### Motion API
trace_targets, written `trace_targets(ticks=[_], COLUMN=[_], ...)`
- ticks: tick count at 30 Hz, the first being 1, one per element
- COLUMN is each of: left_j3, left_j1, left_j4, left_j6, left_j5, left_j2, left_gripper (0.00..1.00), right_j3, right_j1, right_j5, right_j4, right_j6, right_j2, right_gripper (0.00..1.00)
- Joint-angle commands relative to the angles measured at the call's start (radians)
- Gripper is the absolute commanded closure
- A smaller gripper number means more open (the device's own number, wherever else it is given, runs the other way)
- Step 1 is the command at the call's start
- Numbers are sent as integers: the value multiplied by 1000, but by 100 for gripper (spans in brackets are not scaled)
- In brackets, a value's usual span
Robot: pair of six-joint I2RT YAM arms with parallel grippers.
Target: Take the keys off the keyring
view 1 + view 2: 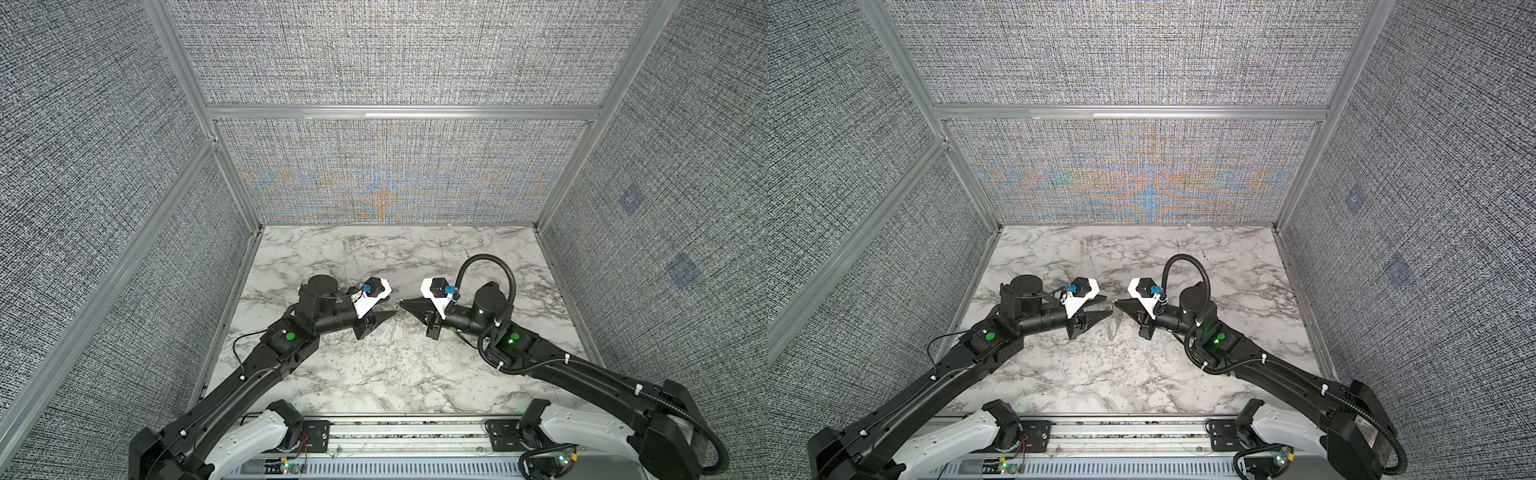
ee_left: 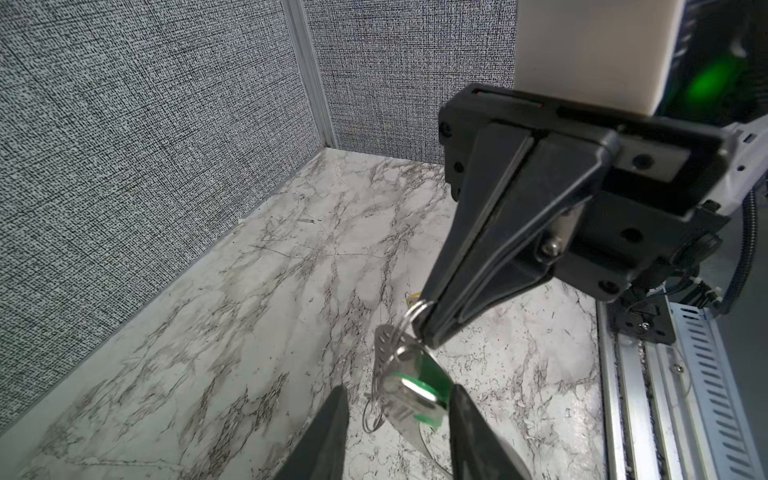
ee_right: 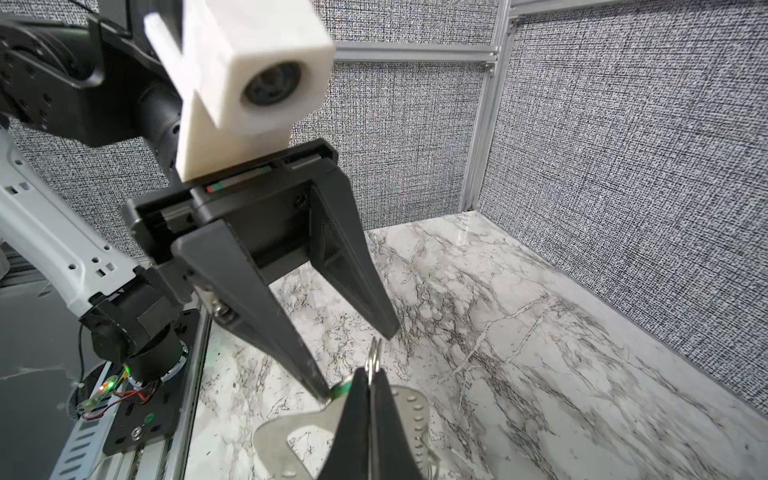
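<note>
The two arms meet nose to nose over the middle of the marble worktop. The right gripper has its fingers clenched on a thin silver wire ring, which pokes out just past the tips in the right wrist view.

From that ring the bunch hangs down. The keyring is a flat metal loop that looks silvery grey here, with a row of small studs along one edge. In the right wrist view it shows as an open oval, and in a top view it is only a faint grey shape under the fingertips. I cannot tell whether its lower end reaches the worktop. The key with the green tag hangs against the keyring, on the bunch and not free of it.

The left gripper is released, its fingers spread with the green-tagged key between them. One fingertip sits right against the edge of the green tag, and the other stands clear beside the wire ring.

A yellow speck shows just beside the right fingers, too small to make out.
</note>
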Motion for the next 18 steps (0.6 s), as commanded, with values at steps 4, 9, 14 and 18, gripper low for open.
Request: trace_targets(ticks=[4,9,14,18], left_j3=[-46,-63,-76,-82], left_j1=[-5,-13,-18,-19], left_j4=[114,152,189,201], left_j6=[-71,-89,-99,-102], left_j5=[5,-44,-57,-47], left_j2=[-6,-4,-2,3], left_gripper=[57,60,69,83], right_j3=[-3,-6,-8,-9], right_j1=[0,1,1,1], right_j5=[18,28,35,44], right_j4=[84,95,106,126], right_j6=[32,36,45,55], right_j2=[-1,-3,3,7], right_gripper=[100,100,100,100])
